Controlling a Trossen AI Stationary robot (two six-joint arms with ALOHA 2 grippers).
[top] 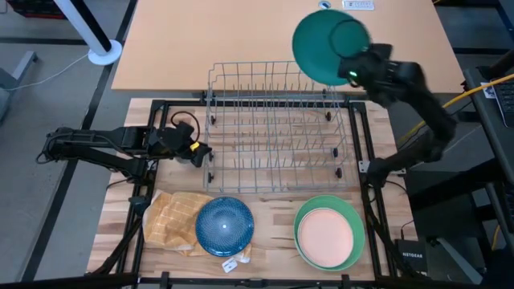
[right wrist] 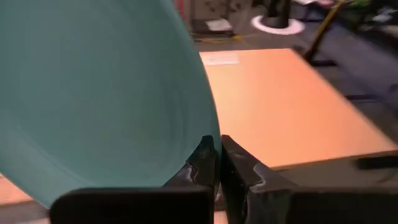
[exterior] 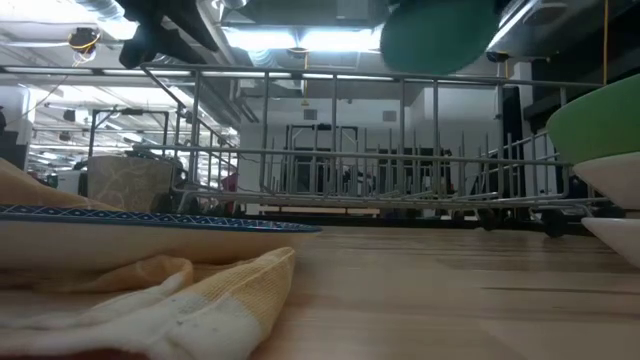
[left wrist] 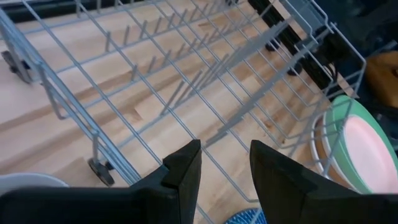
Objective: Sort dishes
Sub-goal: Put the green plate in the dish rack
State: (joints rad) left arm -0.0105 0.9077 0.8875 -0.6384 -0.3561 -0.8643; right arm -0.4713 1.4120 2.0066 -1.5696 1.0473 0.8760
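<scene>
While the right gripper (top: 351,74) was clamped on the rim of the teal plate (top: 325,44), held tilted above the wire rack's (top: 277,128) far corner, the slots lay directly below it, the left gripper (top: 193,151) idling empty, part-open, beside the rack.

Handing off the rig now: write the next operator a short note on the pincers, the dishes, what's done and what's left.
Right pincer: shut on the teal plate's rim, held above the rack's far right corner.
Left pincer: part open, empty, at the rack's left side.
Near edge: blue plate on the cloth; peach plate in the green bowl.
Done: nothing racked.
Left: everything.
</scene>
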